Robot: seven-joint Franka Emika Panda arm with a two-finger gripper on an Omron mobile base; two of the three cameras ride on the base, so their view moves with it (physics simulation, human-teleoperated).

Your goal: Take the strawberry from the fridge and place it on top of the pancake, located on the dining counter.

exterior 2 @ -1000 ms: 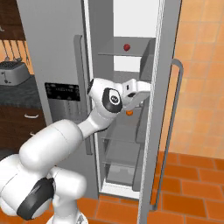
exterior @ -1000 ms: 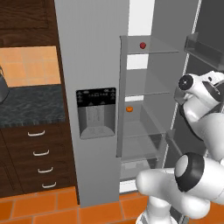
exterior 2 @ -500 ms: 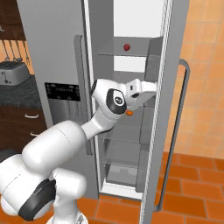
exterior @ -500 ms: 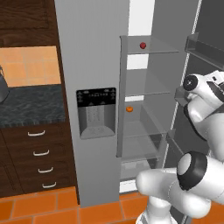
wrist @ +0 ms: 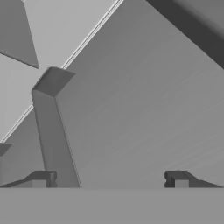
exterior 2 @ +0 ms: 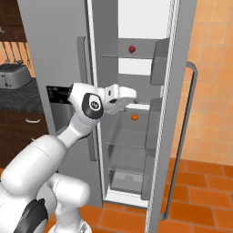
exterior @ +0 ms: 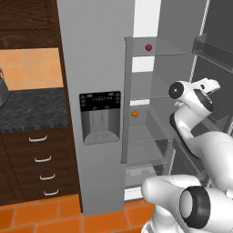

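Here, fridge (exterior 2: 54, 54) open, strawberry (exterior 2: 132, 49) on top shelf, gripper (wrist: 109, 179) spread wide (holding nothing).

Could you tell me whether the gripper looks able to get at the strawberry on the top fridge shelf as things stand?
Probably yes: the fridge door stands open, the strawberry sits alone and uncovered, and the open gripper holds nothing, though it must rise a shelf higher.

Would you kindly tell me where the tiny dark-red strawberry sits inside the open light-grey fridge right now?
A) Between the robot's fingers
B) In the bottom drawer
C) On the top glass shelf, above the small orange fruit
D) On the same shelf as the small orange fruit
C: the tiny dark-red strawberry rests on the top glass shelf of the light-grey fridge, two shelves above the small orange fruit, while the open gripper holds nothing.
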